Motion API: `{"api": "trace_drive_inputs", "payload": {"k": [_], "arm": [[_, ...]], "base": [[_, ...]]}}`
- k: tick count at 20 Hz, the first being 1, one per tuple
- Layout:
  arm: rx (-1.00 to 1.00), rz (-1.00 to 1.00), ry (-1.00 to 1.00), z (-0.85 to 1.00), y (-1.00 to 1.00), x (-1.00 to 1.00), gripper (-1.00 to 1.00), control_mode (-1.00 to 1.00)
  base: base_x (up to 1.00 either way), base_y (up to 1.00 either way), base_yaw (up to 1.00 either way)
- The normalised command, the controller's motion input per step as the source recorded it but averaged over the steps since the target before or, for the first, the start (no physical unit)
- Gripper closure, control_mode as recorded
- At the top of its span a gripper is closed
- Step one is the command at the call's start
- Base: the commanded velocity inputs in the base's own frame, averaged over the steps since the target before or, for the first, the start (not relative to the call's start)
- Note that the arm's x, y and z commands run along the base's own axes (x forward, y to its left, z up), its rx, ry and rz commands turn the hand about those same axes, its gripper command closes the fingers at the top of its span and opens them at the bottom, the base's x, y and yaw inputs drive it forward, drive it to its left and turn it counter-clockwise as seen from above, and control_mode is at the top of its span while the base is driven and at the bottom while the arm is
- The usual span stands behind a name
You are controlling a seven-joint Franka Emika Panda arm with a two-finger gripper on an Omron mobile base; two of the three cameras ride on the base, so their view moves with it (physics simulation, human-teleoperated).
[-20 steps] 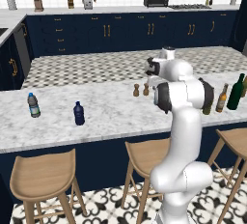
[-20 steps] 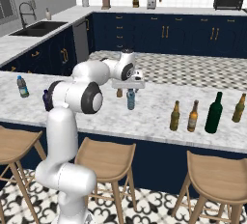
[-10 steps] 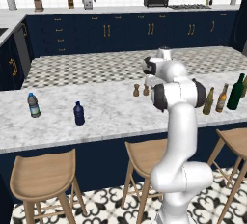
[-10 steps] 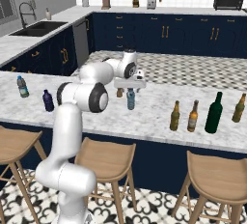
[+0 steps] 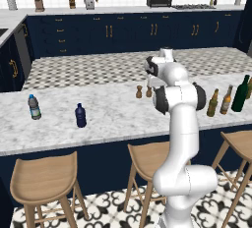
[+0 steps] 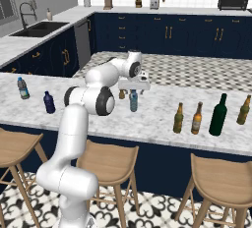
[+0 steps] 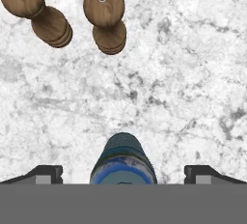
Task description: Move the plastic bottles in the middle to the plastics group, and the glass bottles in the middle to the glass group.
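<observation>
Both fingertips (image 7: 46, 174) of the wide-open hand (image 7: 123, 175) flank the pale-blue bottle (image 7: 123, 162).

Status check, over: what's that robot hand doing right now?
Gripper open, jaws wide, above pale-blue bottle. Bottle upright, not gripped. Two wooden shakers close beside it.

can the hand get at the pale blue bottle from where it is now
Probably yes: the open hand hangs right above the pale blue bottle, fingers either side of its cap, with the shakers standing clear.
</observation>
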Motion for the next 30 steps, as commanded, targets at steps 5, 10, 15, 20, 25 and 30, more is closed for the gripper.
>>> {"api": "trace_drive_inputs", "payload": {"k": [5,10,15,20,25,30], "arm": [[0.0,0.0,0.03,-0.2,0.09,-0.02,1.0,-1.0],[0.06,0.01,0.13,-0.09,0.02,-0.57,1.0,-1.0],[0.09,0.28,0.0,0.04,0.1,-1.0,1.0,-1.0],[0.02,0.32,0.0,0.16,0.58,-0.88,1.0,-1.0],[0.0,0.26,-0.05,0.1,0.84,-0.74,1.0,-1.0],[0.0,0.27,-0.18,0.08,0.96,-0.55,1.0,-1.0]], "base": [[0.0,0.0,0.0],[0.0,0.0,0.0],[0.0,0.0,0.0],[0.0,0.0,0.0],[0.0,0.0,0.0],[0.0,0.0,0.0]]}}
